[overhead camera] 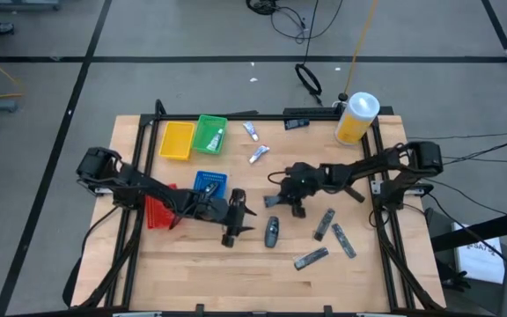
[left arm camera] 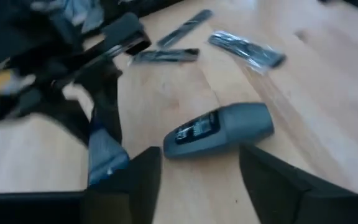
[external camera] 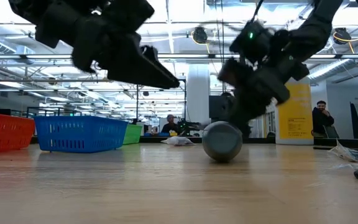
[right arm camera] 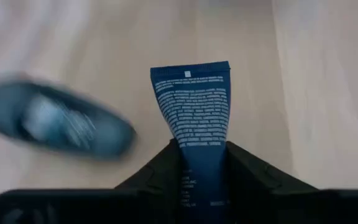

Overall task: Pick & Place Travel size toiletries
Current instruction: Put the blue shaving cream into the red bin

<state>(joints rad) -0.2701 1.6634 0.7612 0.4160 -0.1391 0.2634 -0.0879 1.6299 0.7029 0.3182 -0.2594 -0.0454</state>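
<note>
Blue tube (right arm camera: pixel 194 118) lengthwise in right end effector (right arm camera: pixel 202 163), crimp outward.

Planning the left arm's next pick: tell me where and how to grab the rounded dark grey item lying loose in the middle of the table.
Grip the rounded grey item across its narrow width near mid-body, coming straight down from above. It lies flat on the table, long axis roughly front to back, with bare wood on both long sides. The left gripper is open just beside it; the right gripper is shut on a blue tube.
</note>
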